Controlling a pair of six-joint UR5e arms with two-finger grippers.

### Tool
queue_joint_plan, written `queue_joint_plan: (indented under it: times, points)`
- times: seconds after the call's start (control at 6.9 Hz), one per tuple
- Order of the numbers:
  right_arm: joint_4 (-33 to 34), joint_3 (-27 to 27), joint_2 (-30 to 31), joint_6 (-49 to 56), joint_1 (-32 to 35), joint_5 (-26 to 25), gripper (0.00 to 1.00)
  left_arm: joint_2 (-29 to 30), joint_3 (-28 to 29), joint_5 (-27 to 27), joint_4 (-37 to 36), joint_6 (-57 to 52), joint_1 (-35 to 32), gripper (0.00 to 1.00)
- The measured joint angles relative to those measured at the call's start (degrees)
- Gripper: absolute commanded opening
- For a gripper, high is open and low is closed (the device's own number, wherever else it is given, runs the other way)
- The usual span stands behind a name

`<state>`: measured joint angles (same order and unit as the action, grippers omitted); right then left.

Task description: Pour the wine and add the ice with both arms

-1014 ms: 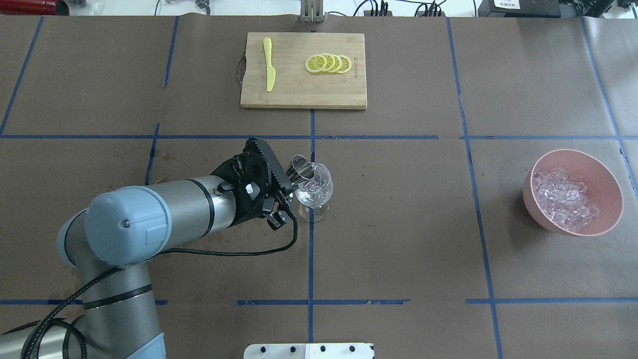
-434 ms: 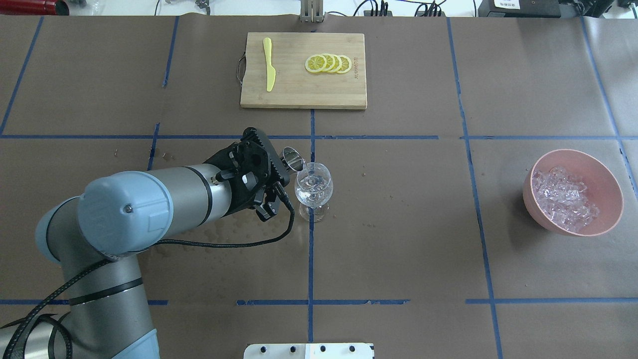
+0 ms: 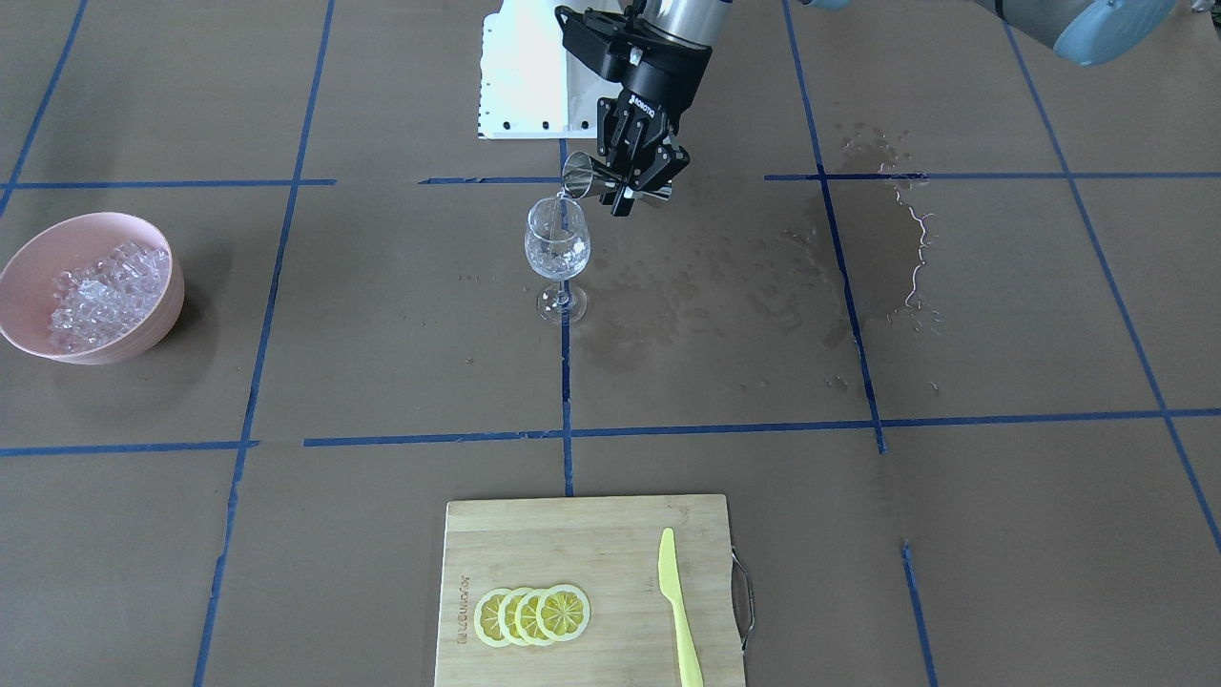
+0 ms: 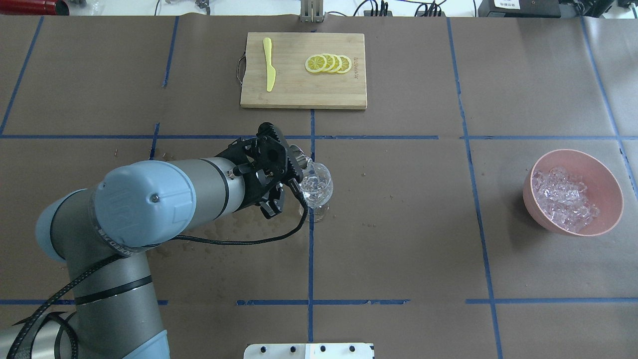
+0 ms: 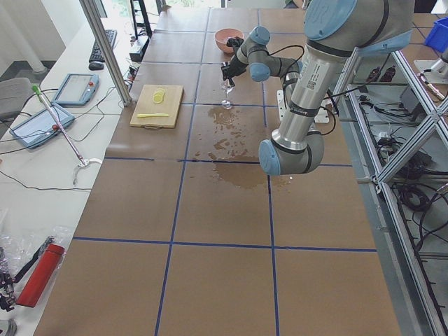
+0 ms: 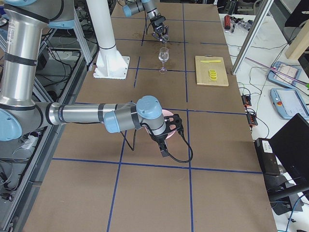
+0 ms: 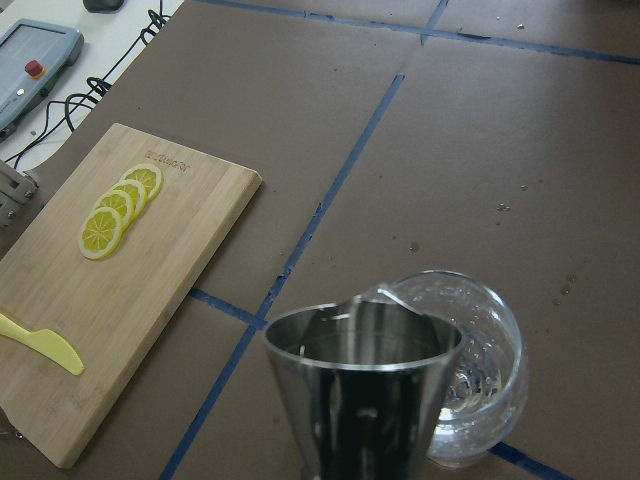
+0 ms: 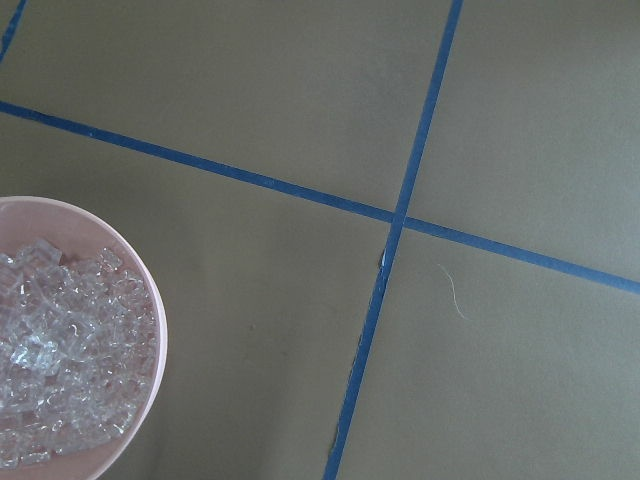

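Exterior front-facing view: the left gripper [image 3: 632, 183] clamps a steel jigger [image 3: 579, 176] tipped at the wine glass's [image 3: 556, 246] one o'clock, so pouring looks under way. The ice [image 3: 95, 291] lies in the pink bowl [image 3: 29, 250], well apart at nine o'clock. The right gripper [image 6: 164, 144] hangs near it; it is open. Next, probably: level the jigger, then fetch ice.

a bamboo cutting board [image 4: 299, 92] lies midway along the far edge of the table [image 4: 398, 239], carrying four overlapping lemon slices [image 4: 329, 63] and a yellow knife [image 4: 269, 65] near its handle end, with wet patches [image 5: 241, 175] darkening the table's middle.
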<state>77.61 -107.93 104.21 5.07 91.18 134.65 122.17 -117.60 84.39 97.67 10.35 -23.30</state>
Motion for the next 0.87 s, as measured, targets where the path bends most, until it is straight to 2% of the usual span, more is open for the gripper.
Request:
queue_joint_plan:
  times: [0.87]
  points:
    - [0.0,0.12,0.03,-0.04,0.05,0.05,1.0,4.97,0.02,-0.56,-12.89,-5.36,0.2,0.0]
